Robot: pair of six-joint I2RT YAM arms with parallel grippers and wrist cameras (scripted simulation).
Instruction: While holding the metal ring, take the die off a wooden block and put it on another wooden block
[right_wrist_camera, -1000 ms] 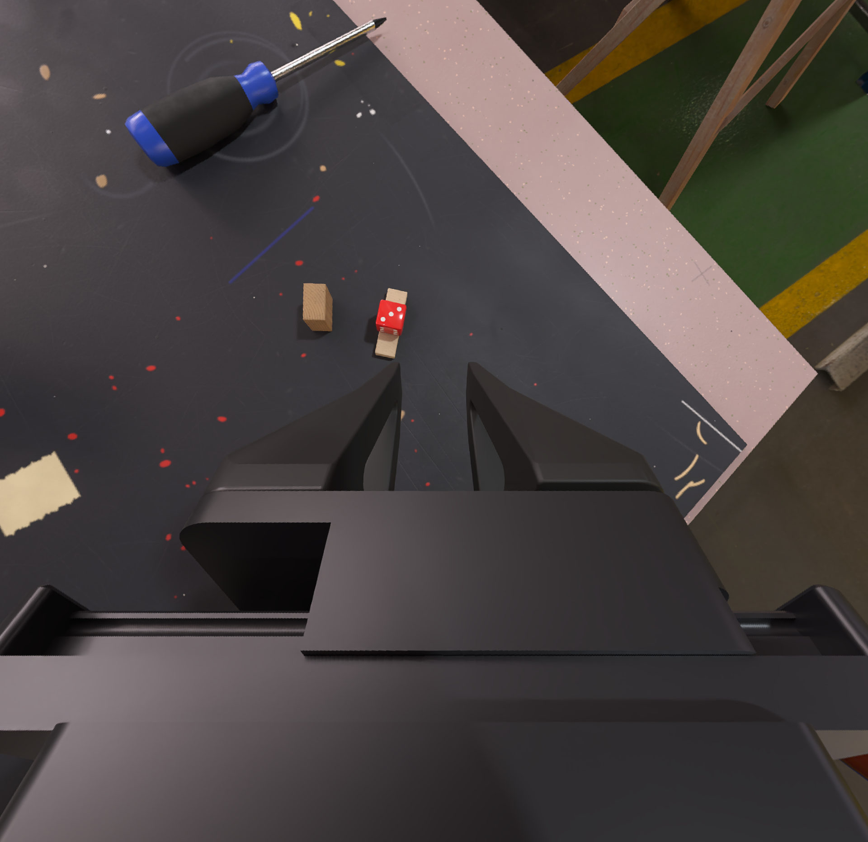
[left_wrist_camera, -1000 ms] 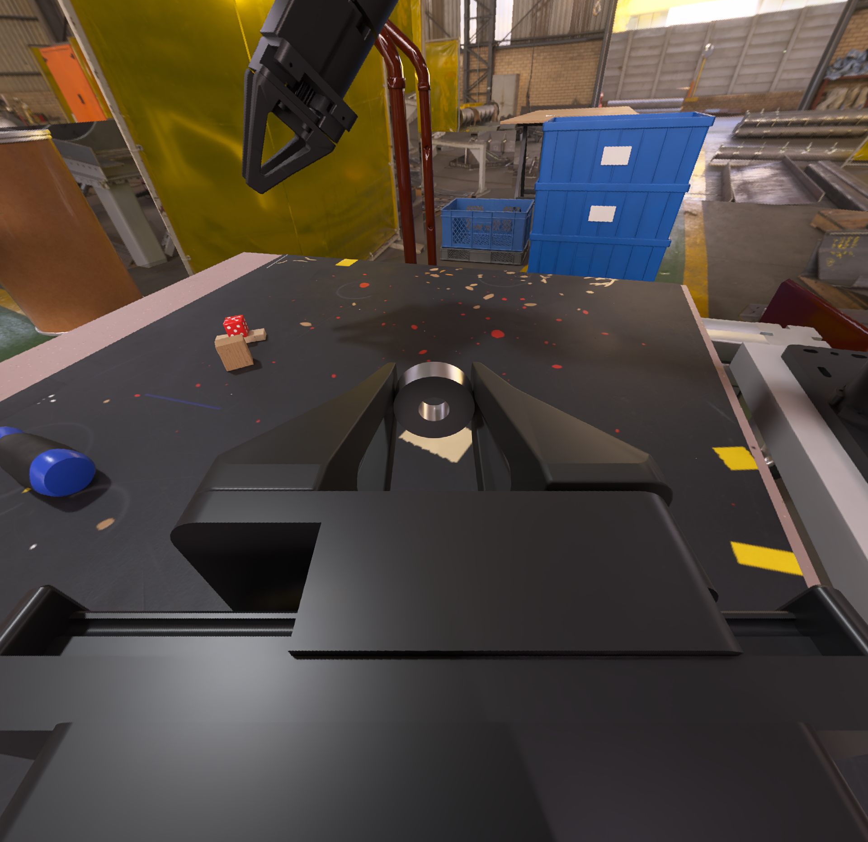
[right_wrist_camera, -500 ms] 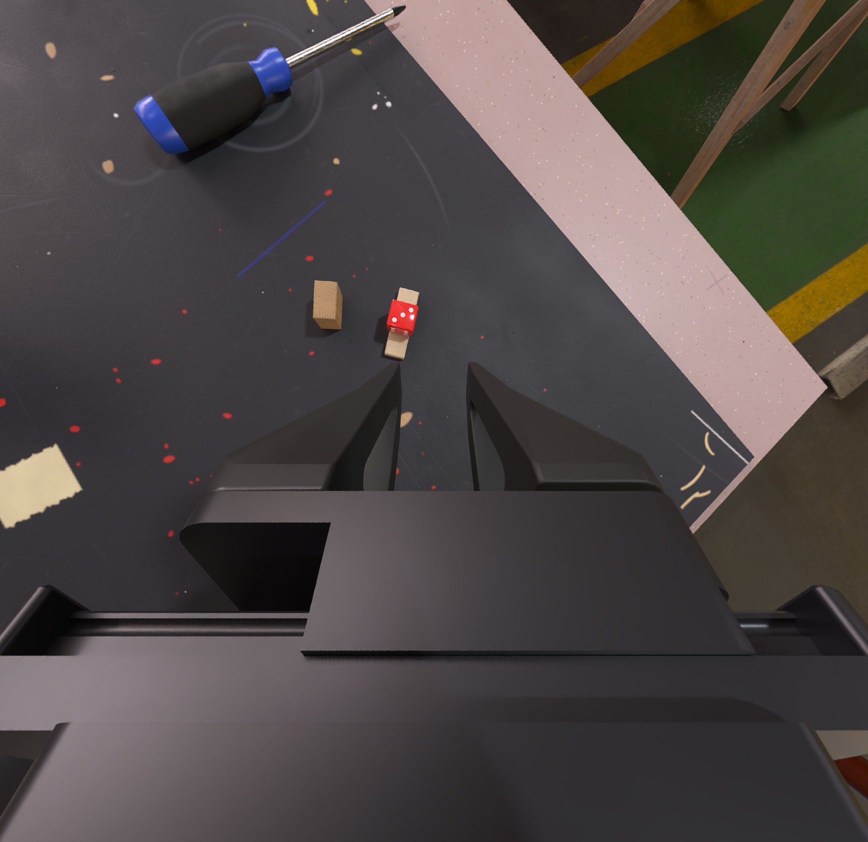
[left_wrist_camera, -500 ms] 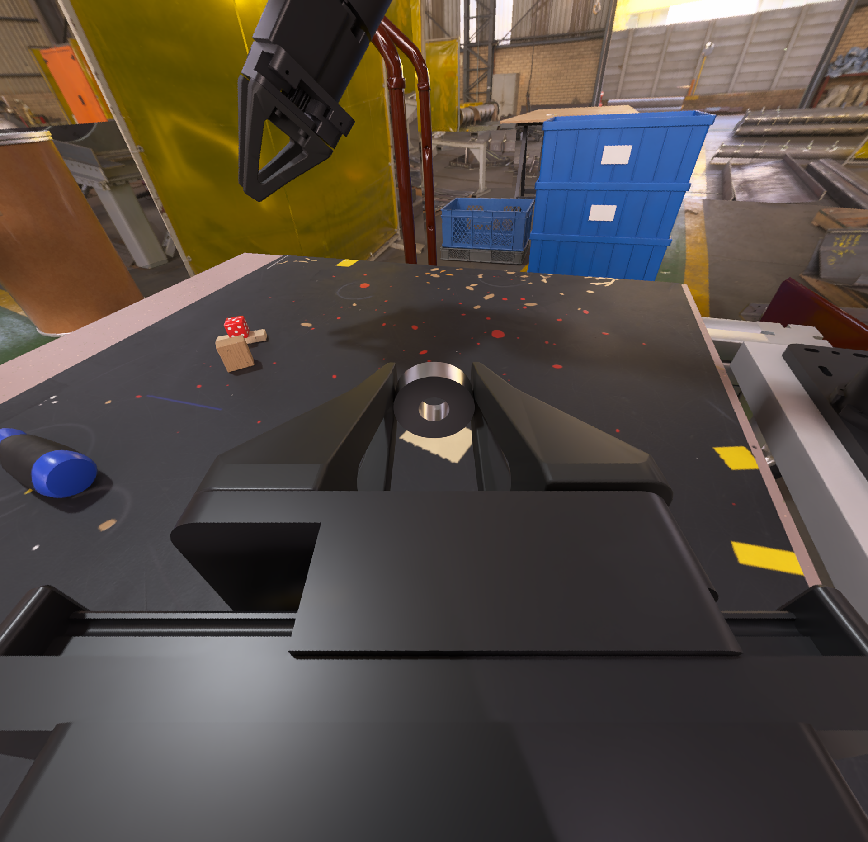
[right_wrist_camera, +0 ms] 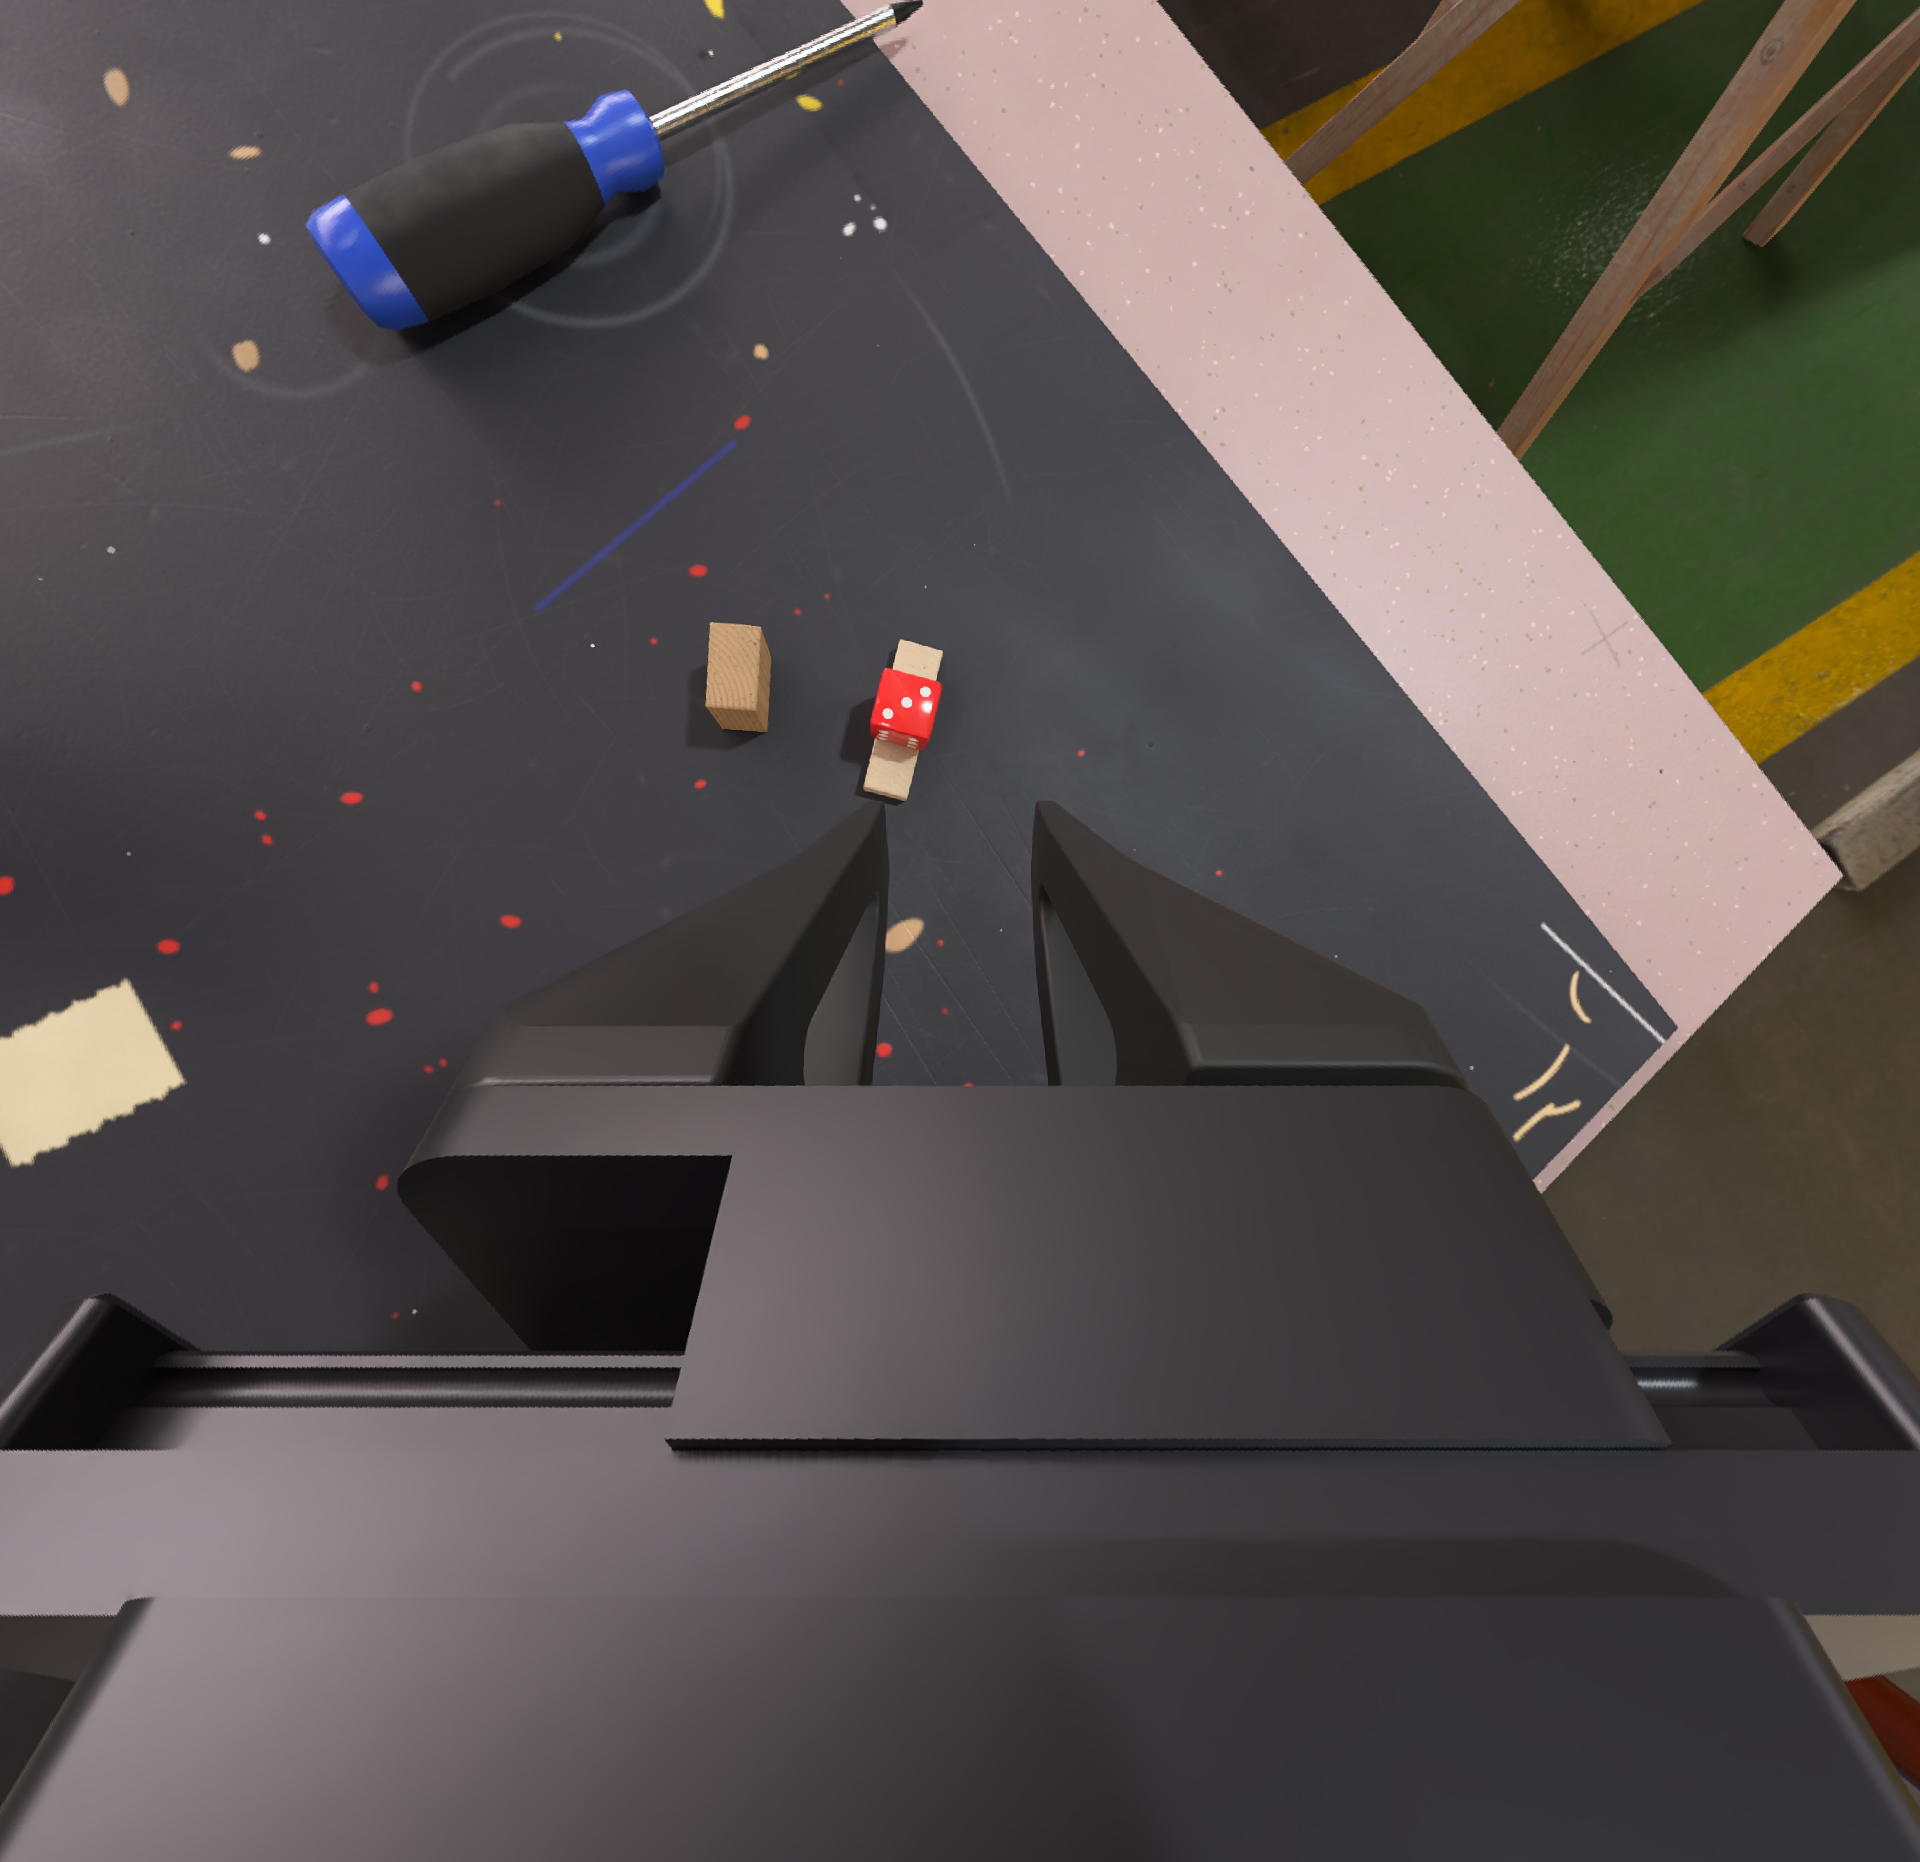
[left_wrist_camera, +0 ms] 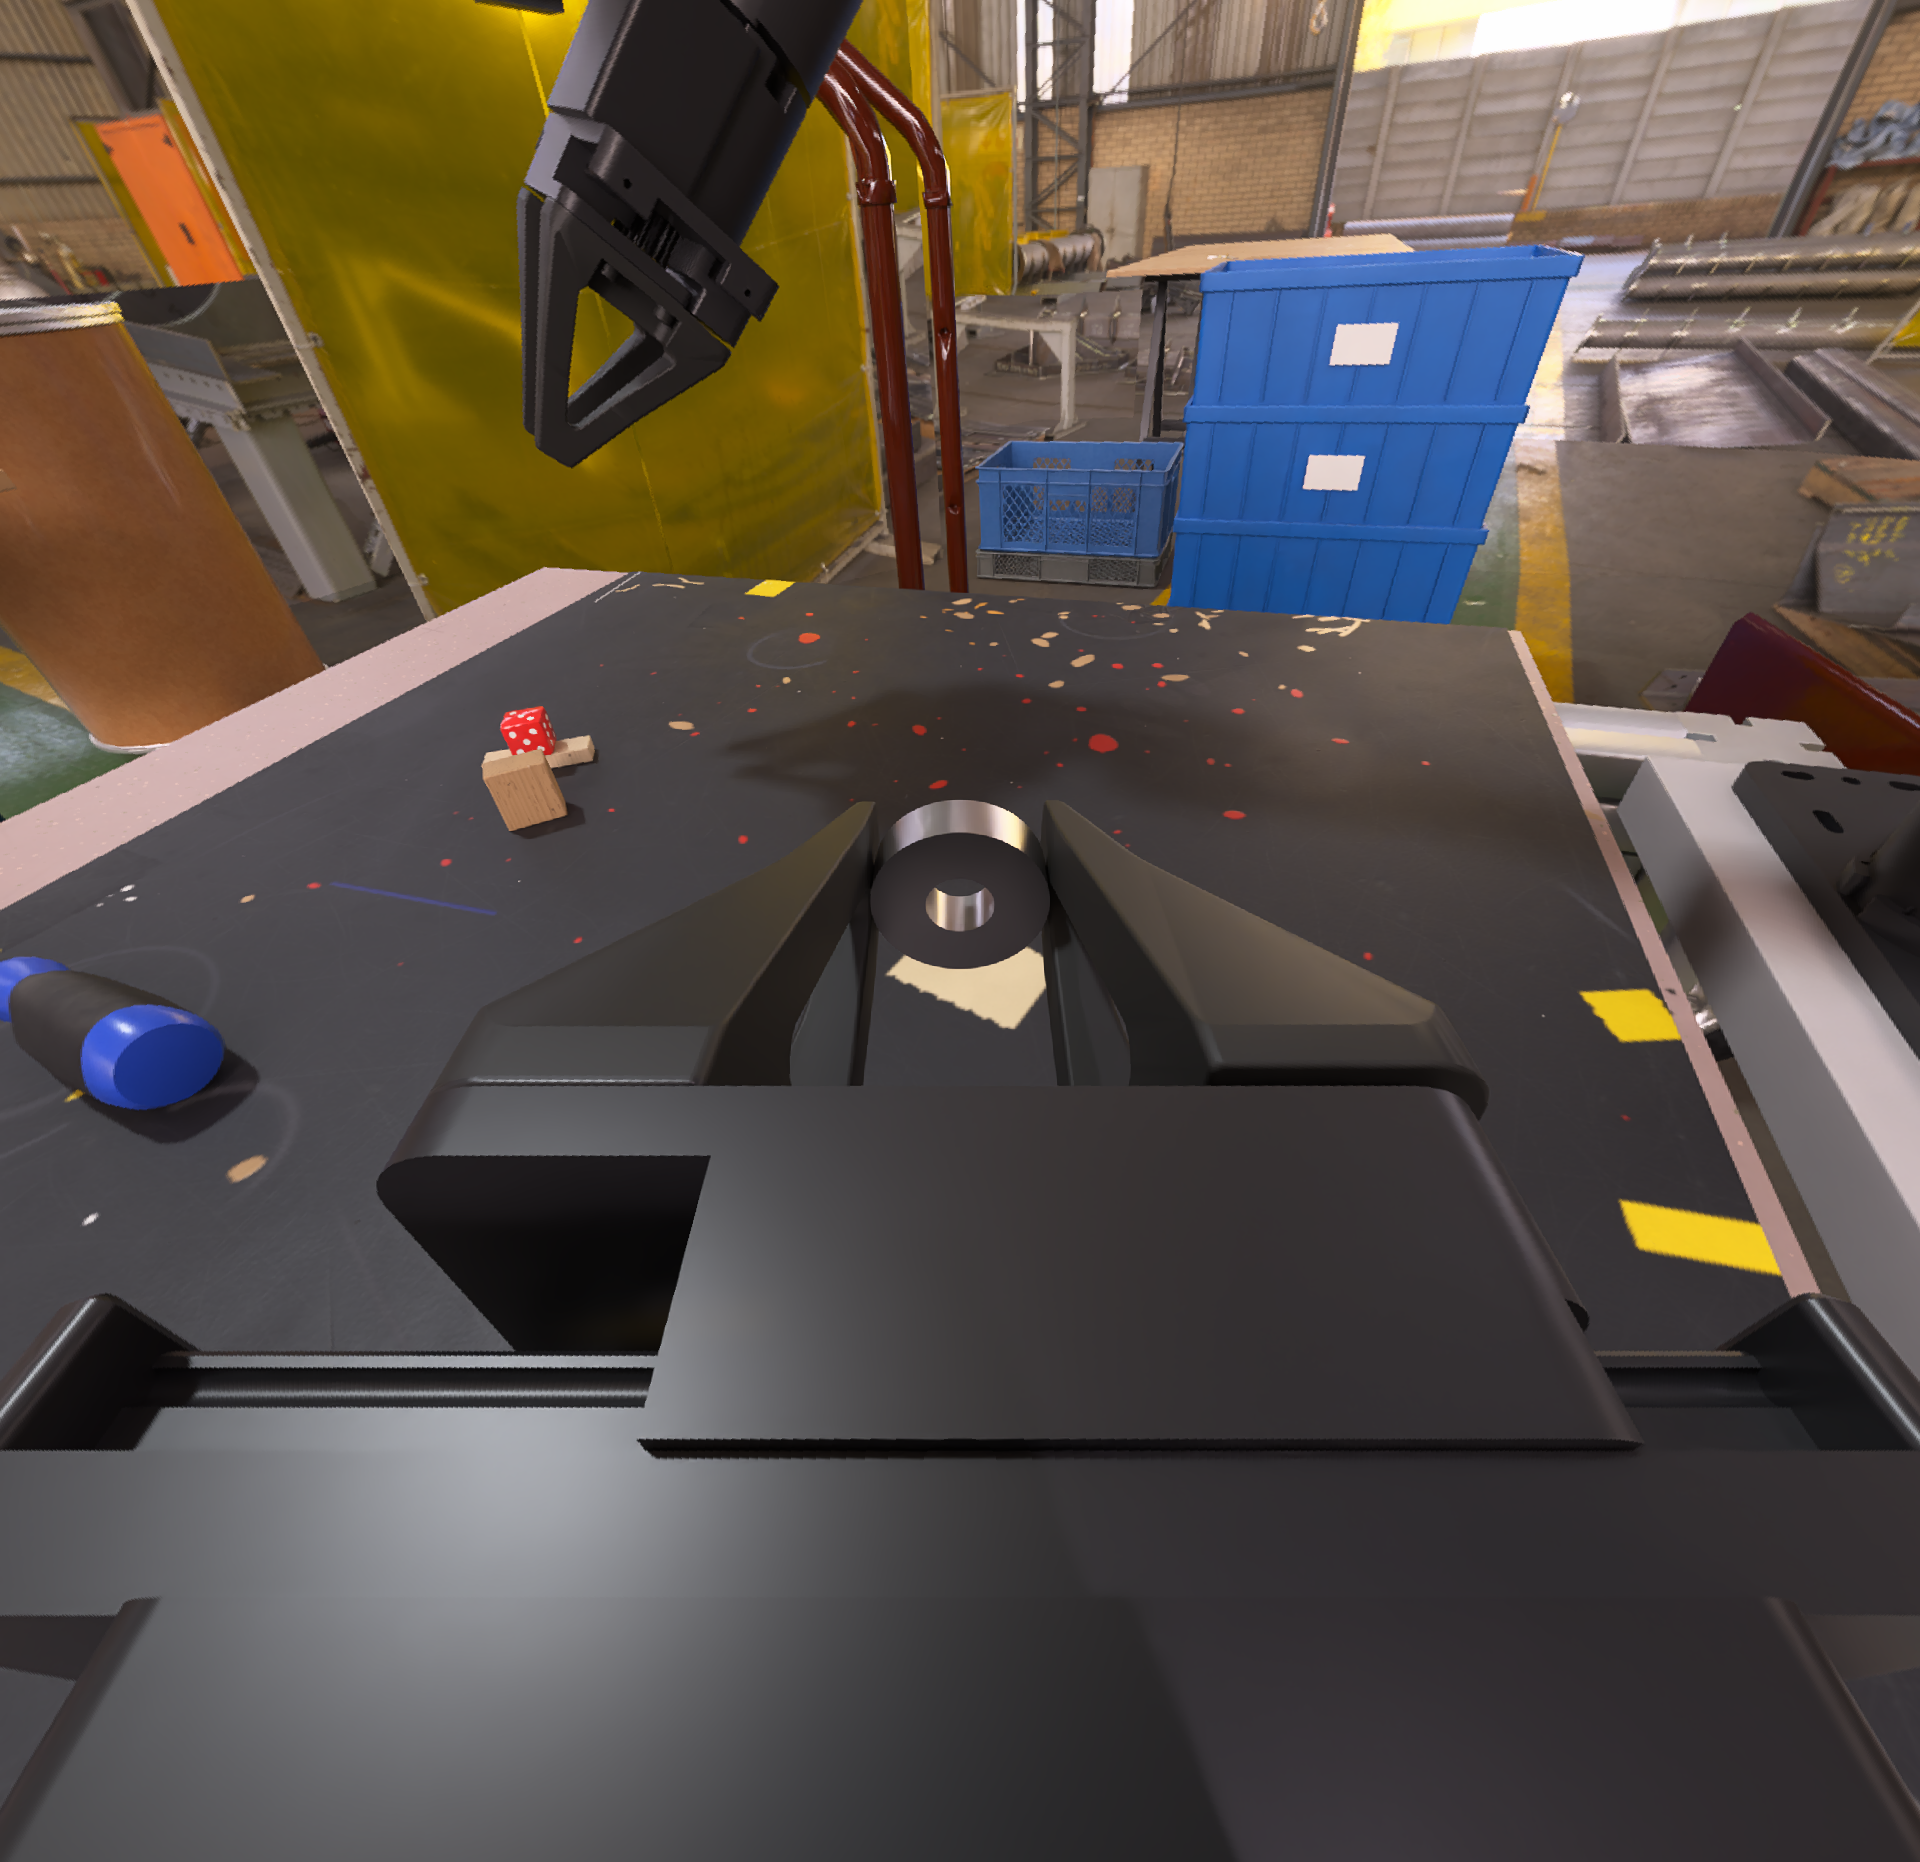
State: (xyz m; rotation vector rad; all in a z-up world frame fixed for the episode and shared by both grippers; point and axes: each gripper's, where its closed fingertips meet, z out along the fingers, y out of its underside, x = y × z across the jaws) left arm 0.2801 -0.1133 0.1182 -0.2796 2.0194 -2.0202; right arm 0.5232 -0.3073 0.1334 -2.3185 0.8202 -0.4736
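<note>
Left gripper (left_wrist_camera: 958,856) has its fingers closed on the thick silver metal ring (left_wrist_camera: 958,893), pinched by its outer wall w/ the bore facing the camera, held above the dark paint-speckled bench (left_wrist_camera: 1299,877) over a torn cream paper scrap (left_wrist_camera: 977,993). Prob parked mid-bench so the ring stays clear while the other arm works. Right gripper (right_wrist_camera: 958,810) hangs high over the bench's far-left area, fingers a modest gap apart, nothing between them; pointed nearly straight down, likely to drop onto the target from above. The small red die w/ white pips (right_wrist_camera: 905,708) sits on the flat pale wooden slat (right_wrist_camera: 900,723), roughly mid-length, slat ends poking out either side. In the right wrist view die lies just ahead of the left fingertip, not yet between the fingers. Die looks glossy, rounded corners, three pips up top. Just beside it, apart, stands the chunkier light-brown wooden block (right_wrist_camera: 738,676), top bare, so likely the drop spot. Black-and-blue-handled screwdriver (right_wrist_camera: 499,202) lies well apart, toward the bench edge. Finger gap looks only a bit wider than the die, so alignment seems tight.
</note>
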